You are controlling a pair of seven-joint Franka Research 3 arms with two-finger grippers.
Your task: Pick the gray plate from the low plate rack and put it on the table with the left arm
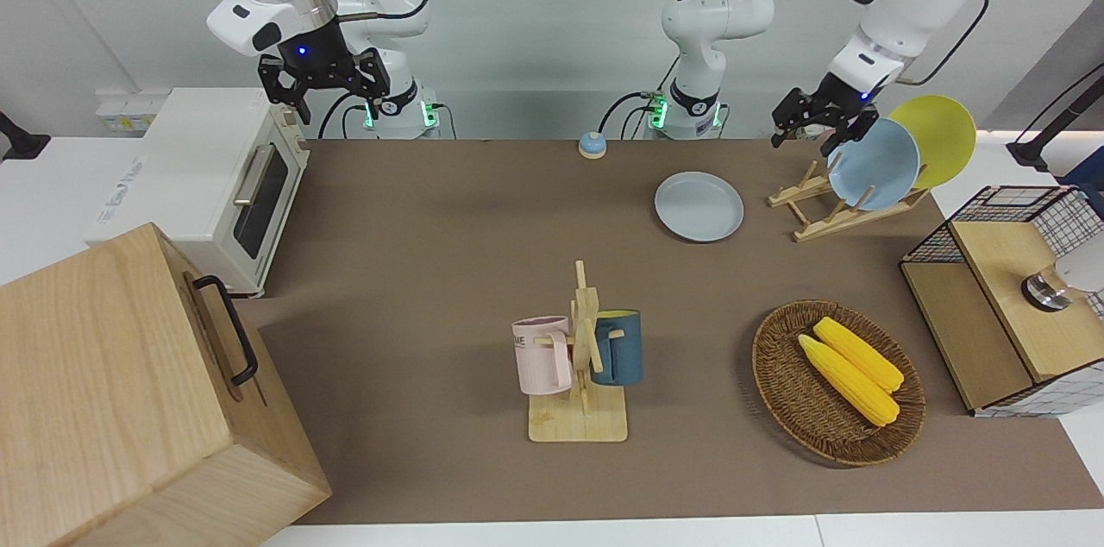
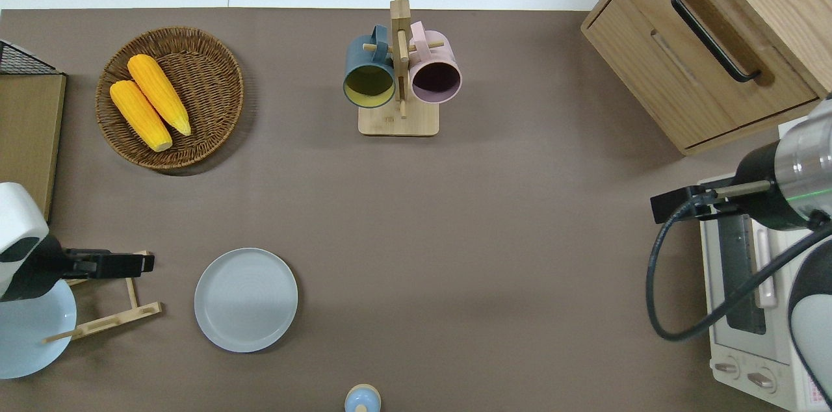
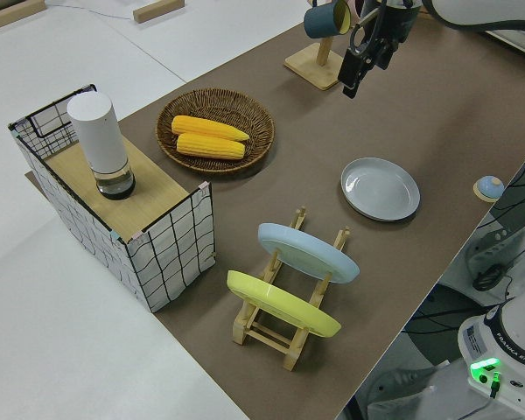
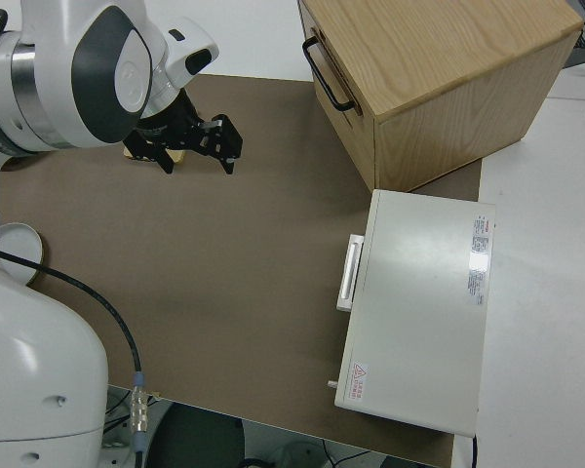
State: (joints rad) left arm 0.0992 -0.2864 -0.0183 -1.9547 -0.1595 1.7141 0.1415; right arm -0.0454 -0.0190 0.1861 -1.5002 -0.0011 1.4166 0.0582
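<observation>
The gray plate (image 1: 699,206) lies flat on the table (image 1: 431,228), beside the low plate rack (image 1: 828,206), toward the middle of the table from it. It also shows in the overhead view (image 2: 246,300) and the left side view (image 3: 381,188). My left gripper (image 1: 811,124) is open and empty, raised in the air over the rack's free end (image 2: 133,288). The rack holds a light blue plate (image 1: 871,163) and a yellow plate (image 1: 940,137). My right gripper (image 1: 323,90) is open and parked.
A mug tree (image 1: 582,357) with a pink and a blue mug stands mid-table. A wicker basket (image 1: 780,383) holds two corn cobs. A wire-and-wood shelf (image 1: 1000,305), a toaster oven (image 1: 216,185), a wooden drawer box (image 1: 112,392) and a small blue bell (image 1: 592,145) stand around the edges.
</observation>
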